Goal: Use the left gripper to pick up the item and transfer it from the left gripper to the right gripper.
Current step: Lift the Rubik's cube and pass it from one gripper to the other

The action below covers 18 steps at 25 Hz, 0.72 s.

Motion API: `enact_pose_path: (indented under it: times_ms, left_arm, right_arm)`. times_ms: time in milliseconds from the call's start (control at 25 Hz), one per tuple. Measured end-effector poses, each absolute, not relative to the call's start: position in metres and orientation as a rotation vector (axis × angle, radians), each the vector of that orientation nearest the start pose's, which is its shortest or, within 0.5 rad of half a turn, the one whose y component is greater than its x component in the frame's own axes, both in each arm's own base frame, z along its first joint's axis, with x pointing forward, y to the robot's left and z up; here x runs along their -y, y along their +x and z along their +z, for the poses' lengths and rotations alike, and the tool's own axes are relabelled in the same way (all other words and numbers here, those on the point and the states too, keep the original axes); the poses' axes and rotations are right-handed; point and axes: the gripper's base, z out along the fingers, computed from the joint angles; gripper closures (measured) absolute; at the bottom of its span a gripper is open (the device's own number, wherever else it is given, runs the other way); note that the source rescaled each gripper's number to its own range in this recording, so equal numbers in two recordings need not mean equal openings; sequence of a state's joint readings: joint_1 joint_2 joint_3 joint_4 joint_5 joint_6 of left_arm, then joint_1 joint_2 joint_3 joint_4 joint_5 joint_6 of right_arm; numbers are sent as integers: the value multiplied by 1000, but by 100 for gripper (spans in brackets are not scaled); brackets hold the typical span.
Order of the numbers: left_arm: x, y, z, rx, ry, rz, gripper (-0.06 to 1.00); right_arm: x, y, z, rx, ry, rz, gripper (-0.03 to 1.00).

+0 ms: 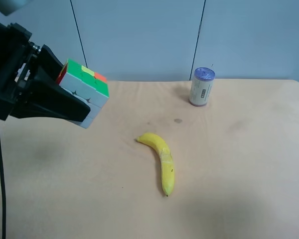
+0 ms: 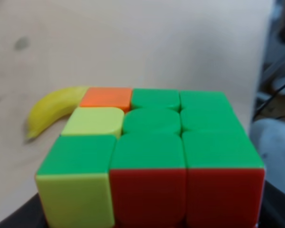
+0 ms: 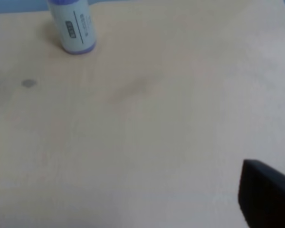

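Pinching the cube (image 1: 87, 85) in its jaws, left gripper (image 1: 75, 94) hangs aloft — banana (image 1: 162, 159) and can (image 1: 202, 87) well apart.

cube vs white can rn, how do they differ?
The puzzle cube is held tilted above the table in the left gripper; the can stands upright on the table. The cube is boxy and multicoloured, with one mostly green face; the can is a white cylinder with a purple lid. Both look small.
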State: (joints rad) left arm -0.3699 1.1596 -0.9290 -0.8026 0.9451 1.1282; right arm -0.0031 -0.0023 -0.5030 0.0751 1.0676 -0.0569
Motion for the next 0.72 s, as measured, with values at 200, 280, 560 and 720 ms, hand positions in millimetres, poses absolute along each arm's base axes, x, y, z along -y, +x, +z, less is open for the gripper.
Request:
enact_pose_path:
  times_ms: [200, 280, 560, 720]
  left_arm:
    - [134, 174, 315, -1899, 1273, -814, 94]
    - [135, 172, 312, -1864, 1275, -848, 94]
    - [137, 170, 308, -1781, 1299, -866, 94]
    - [138, 170, 309, -1761, 1306, -863, 94]
  right_arm:
    - [-6, -6, 278, -2043, -59, 52, -3]
    - [-6, -6, 278, -2043, -59, 52, -3]
    - [-6, -6, 278, -2043, -59, 52, -3]
    - [-6, -6, 278, -2043, -59, 52, -3]
